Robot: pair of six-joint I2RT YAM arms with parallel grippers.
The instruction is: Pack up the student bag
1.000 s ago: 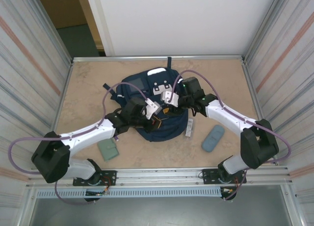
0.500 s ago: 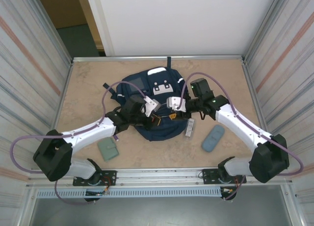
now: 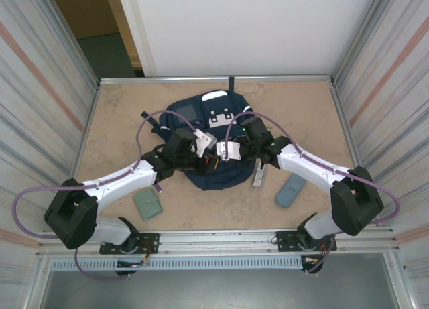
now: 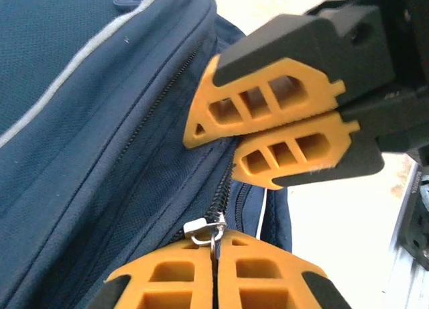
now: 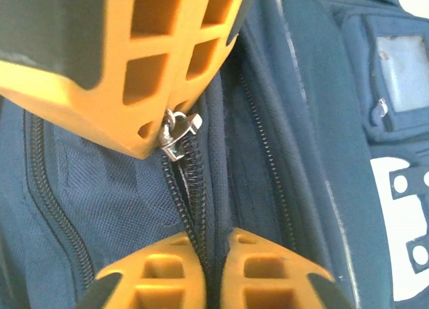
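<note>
The left arm and right arm wear white shells between black joint housings, each trailing a lilac cable. The left claw and right claw have orange fingers with rectangular cut-outs on black mounts. The pale wrist blocks are possibly cameras.

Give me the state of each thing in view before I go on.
left gripper, shut on the zipper pull.
right gripper, shut over the zip; hold on fabric unclear.
zip, open between the grippers.
student bag, lying on the table.
grey-blue pouch, on the table, unpacked.
flat green item, on the table, unpacked.
</note>
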